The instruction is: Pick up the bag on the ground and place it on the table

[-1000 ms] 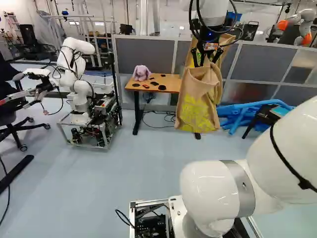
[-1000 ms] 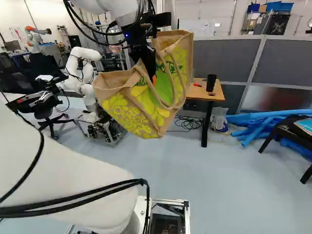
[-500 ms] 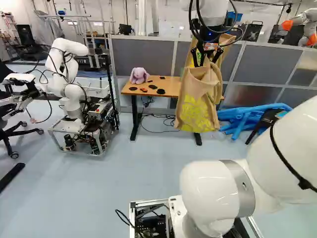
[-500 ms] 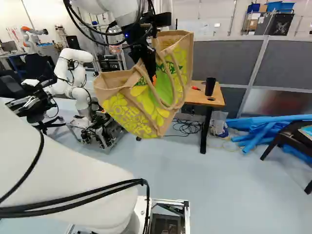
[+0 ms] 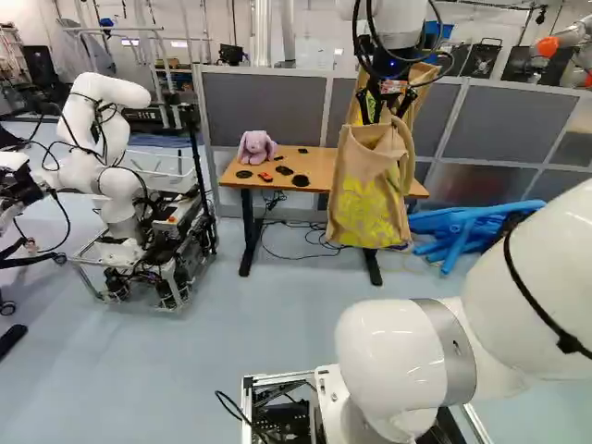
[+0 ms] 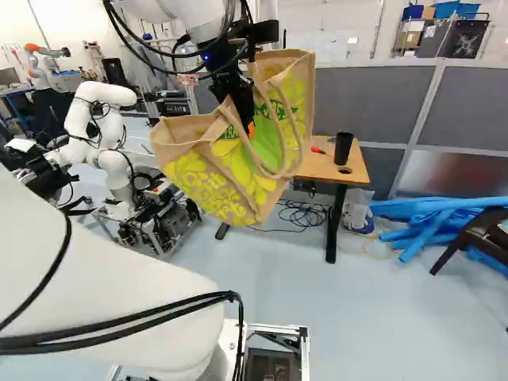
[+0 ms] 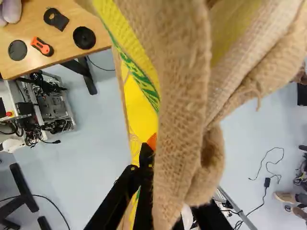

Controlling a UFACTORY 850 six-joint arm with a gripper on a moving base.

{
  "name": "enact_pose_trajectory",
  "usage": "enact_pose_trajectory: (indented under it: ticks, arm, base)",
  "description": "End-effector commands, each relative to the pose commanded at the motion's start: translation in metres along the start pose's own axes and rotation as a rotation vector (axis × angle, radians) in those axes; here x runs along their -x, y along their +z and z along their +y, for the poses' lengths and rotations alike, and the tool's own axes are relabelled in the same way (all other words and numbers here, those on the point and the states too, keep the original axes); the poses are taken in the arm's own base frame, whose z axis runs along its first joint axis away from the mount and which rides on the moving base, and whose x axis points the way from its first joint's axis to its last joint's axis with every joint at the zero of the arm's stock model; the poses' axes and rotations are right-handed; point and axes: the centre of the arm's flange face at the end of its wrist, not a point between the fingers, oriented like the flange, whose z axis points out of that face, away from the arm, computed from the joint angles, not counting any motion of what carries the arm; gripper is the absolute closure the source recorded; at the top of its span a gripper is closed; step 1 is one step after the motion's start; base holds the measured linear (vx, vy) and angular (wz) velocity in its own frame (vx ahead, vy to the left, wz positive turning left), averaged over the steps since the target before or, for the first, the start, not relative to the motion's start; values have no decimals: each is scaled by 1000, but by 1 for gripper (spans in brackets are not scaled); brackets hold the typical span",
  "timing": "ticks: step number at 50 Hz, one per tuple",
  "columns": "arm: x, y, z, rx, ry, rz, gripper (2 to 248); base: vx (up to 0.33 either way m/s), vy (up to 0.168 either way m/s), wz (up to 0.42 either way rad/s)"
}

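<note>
Grey floor [image 5: 222, 342], one table [image 5: 319, 165], one bag [image 5: 368, 190] aloft, one tool [image 6: 248, 123]

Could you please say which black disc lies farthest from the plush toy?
The disc nearest the table's front edge; the other disc and the ringed piece lie nearer the toy.

1 purple plush toy [image 5: 256, 148] sits near 1 orange-red tool [image 7: 42, 46], and blue tubes [image 6: 429, 208] lie heaped near 1 black chair [image 6: 479, 230].

Bright, even light, glossy highlights on white arm [image 5: 393, 347], hazy reflections in partition panels [image 6: 460, 173]
</note>
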Motion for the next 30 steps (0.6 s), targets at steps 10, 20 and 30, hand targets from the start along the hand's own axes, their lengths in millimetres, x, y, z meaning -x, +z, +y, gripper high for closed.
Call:
enact_pose_trajectory:
  ticks: [10,20,30]
  arm:
    - [0,0,0,0,0,0,228]
    - [0,0,0,0,0,0,228]
    - [0,0,0,0,0,0,228]
  base:
    - [233,-1,-14]
    - [239,0,-16]
    - [241,-1,-20]
